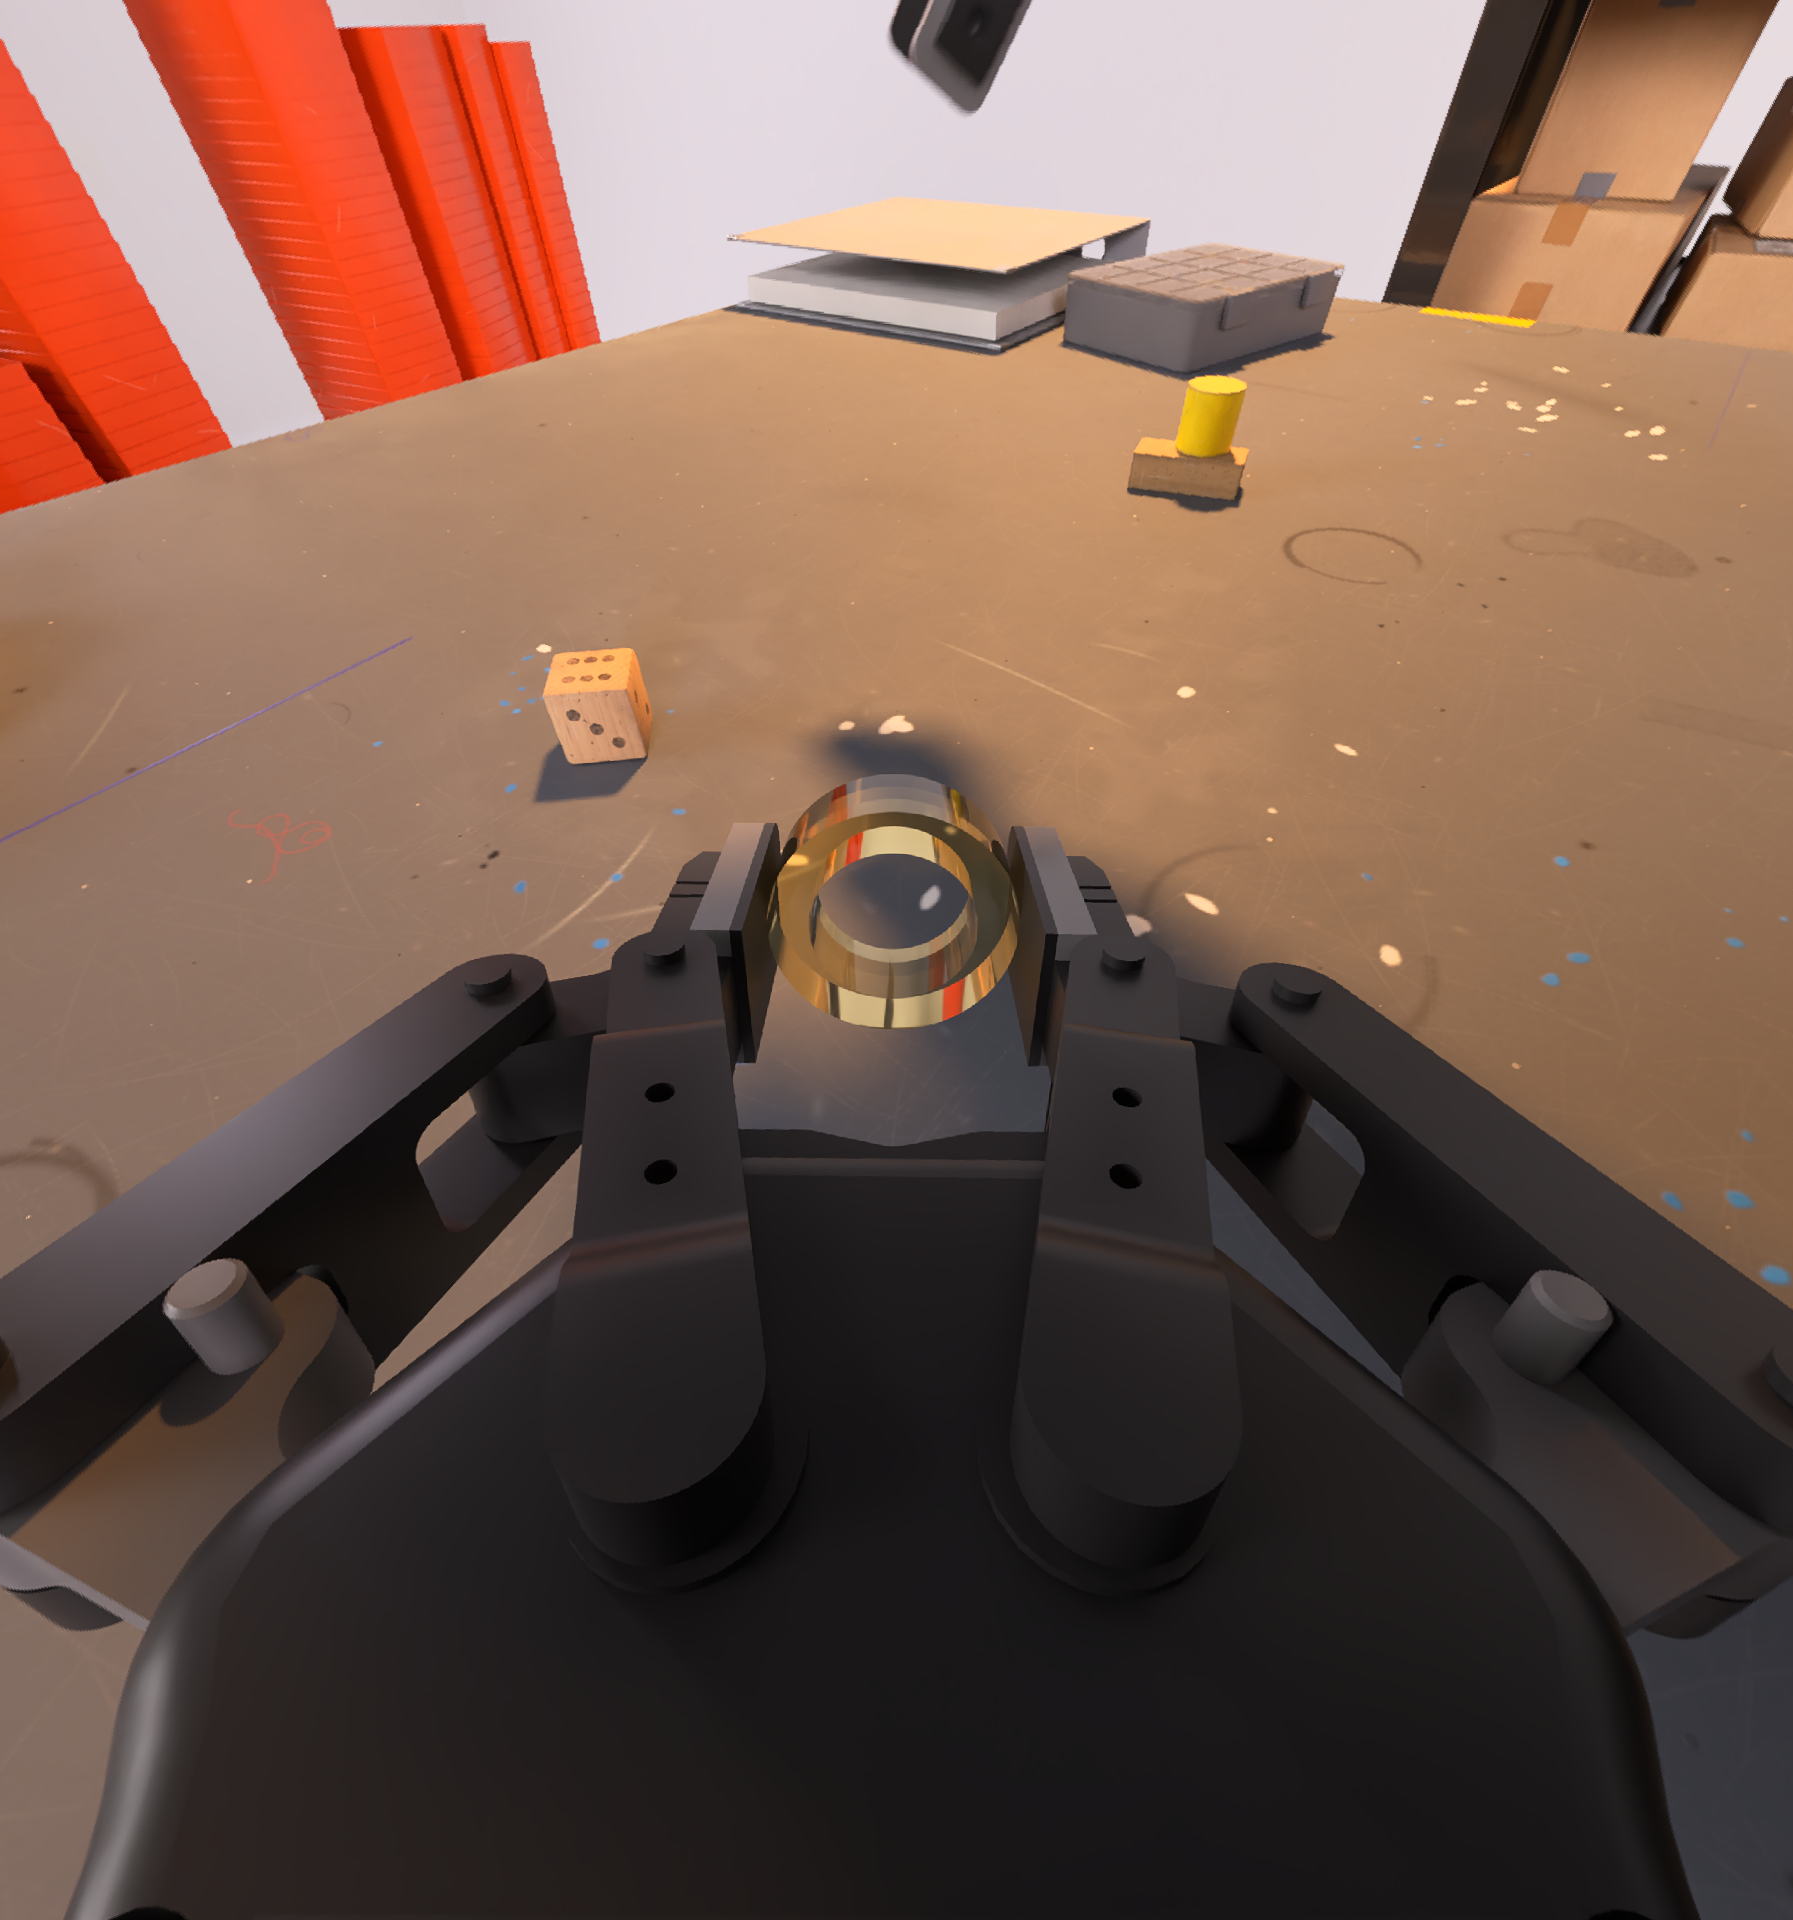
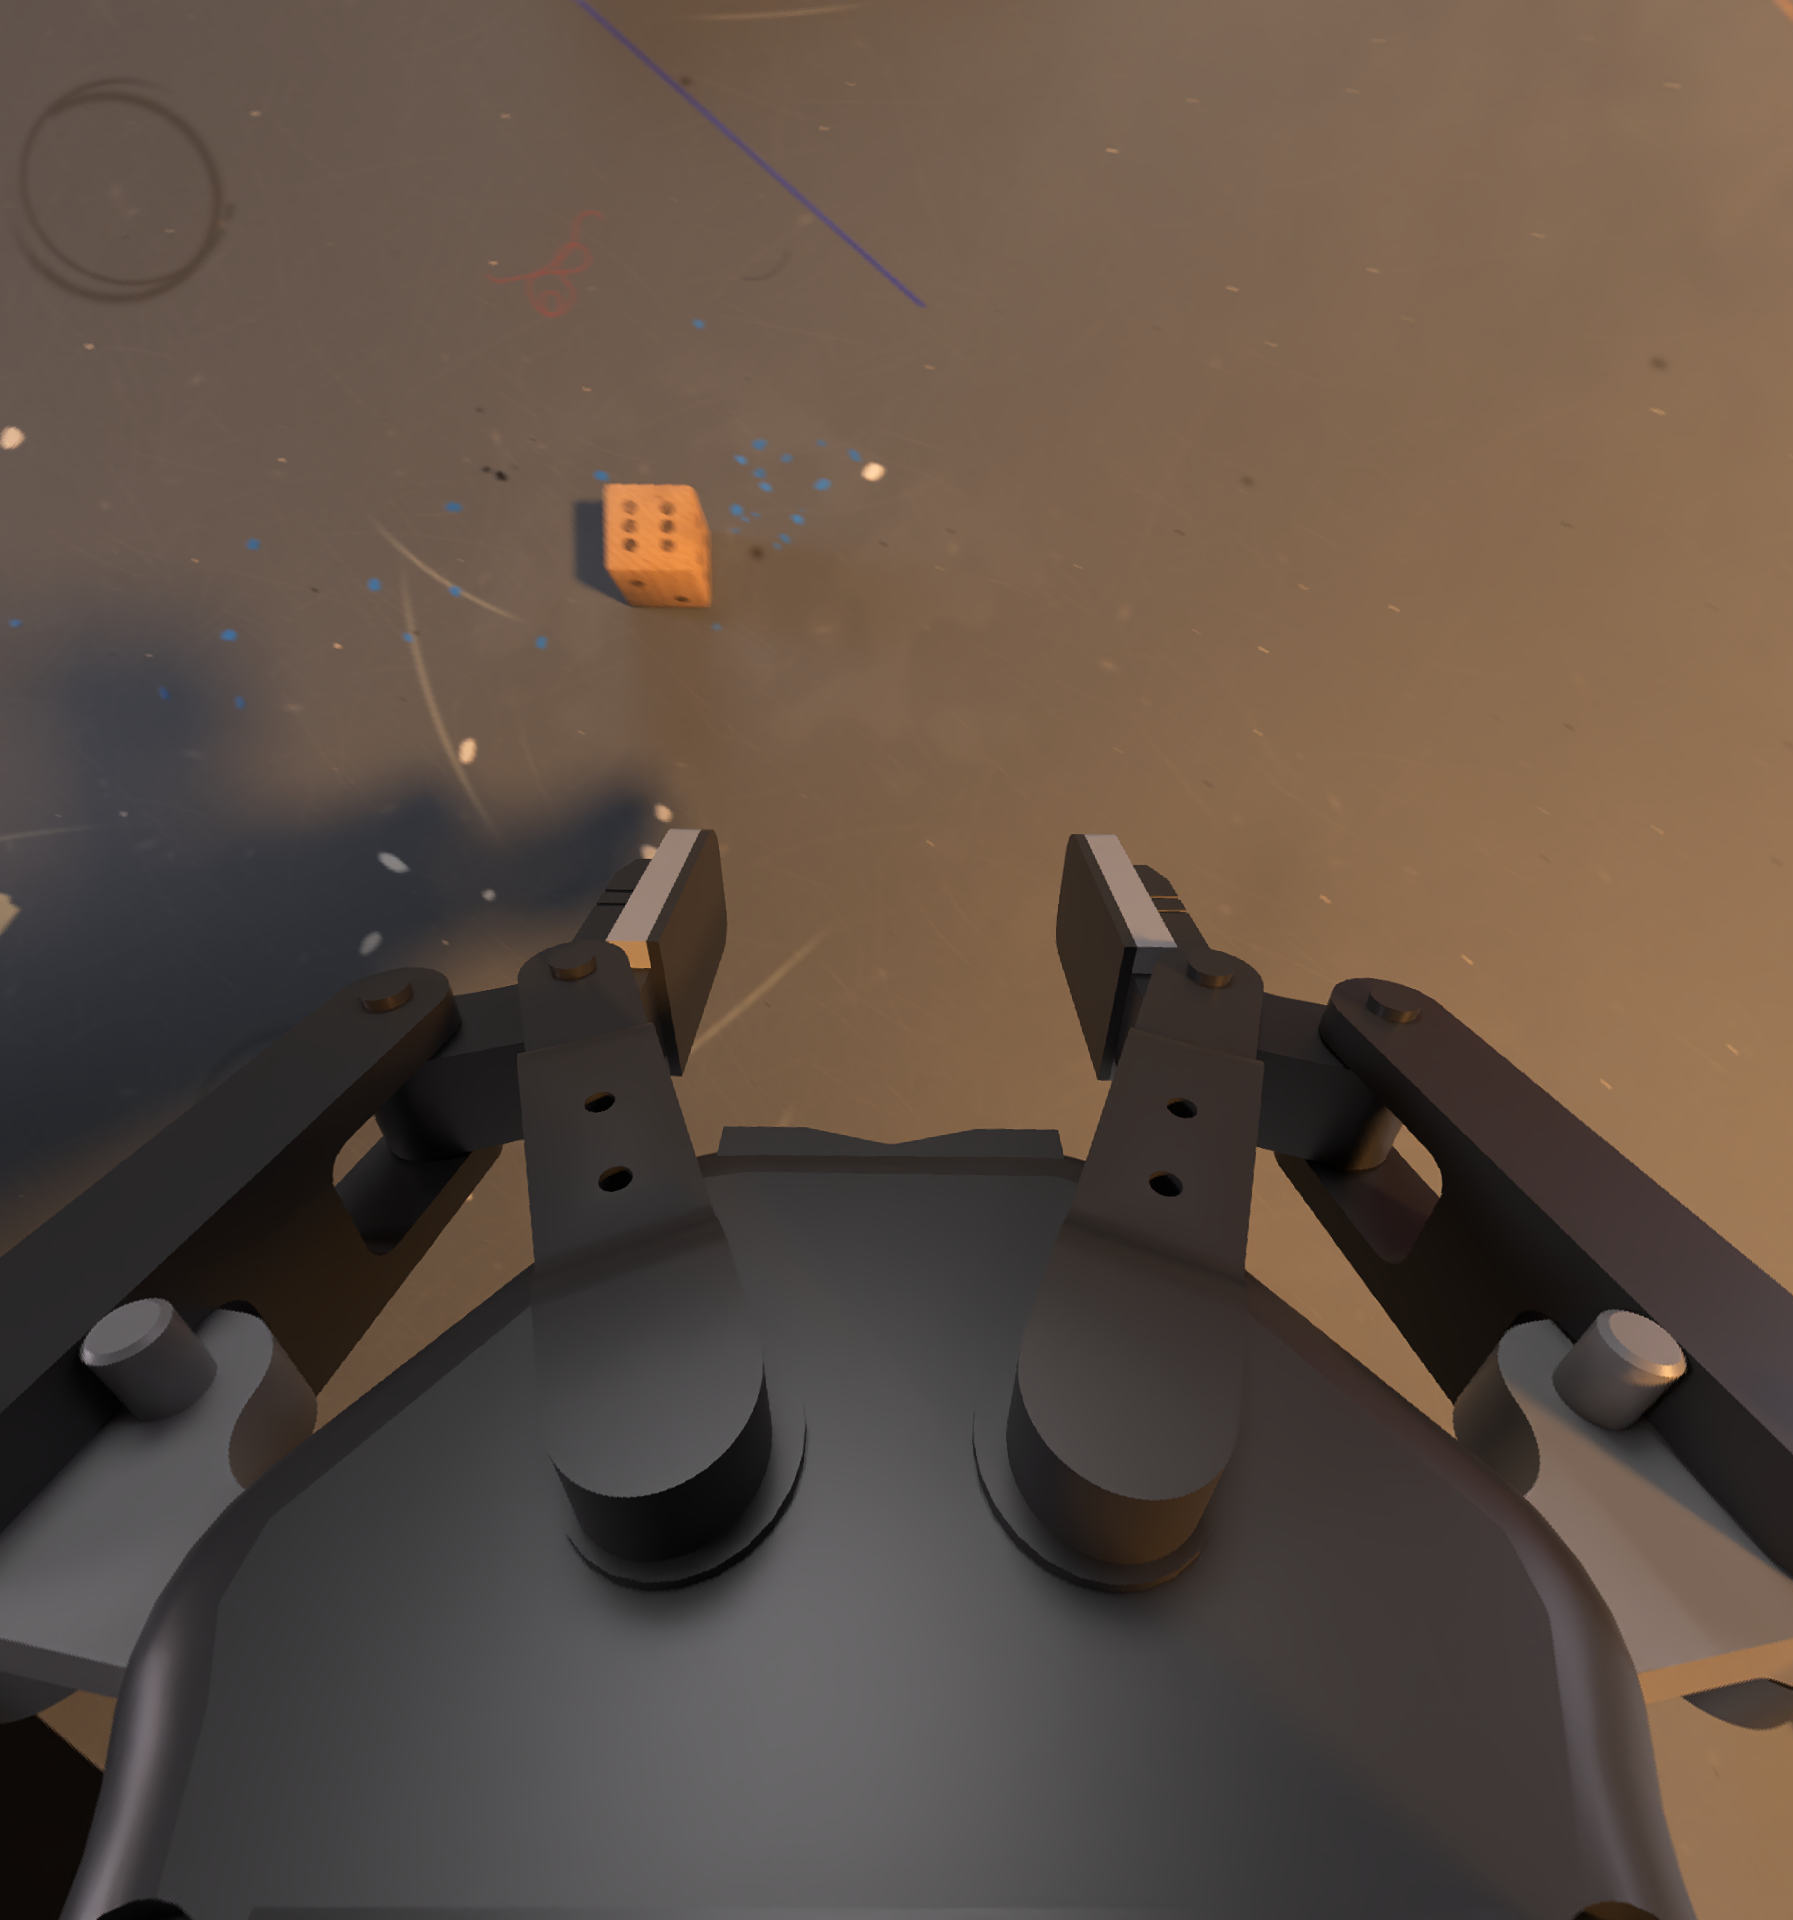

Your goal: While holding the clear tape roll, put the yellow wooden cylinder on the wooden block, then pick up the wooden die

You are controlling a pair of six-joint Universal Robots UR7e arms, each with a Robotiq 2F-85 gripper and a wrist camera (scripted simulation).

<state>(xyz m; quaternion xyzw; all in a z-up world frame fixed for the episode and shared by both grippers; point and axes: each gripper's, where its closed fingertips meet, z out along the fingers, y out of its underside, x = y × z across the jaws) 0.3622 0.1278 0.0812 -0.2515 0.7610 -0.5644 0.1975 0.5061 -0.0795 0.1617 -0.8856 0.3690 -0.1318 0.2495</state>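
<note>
Cylinder (image 1: pixel 1212 416) stands on block (image 1: pixel 1186 473).

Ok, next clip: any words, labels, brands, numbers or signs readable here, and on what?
No readable text in either view.
wooden die: pips only, six on top; no writing.
red scribble on the table: a looped doodle, not letters.
cardboard boxes: tape patches, no legible label.
clear tape roll in the left gripper: no print visible.
</note>
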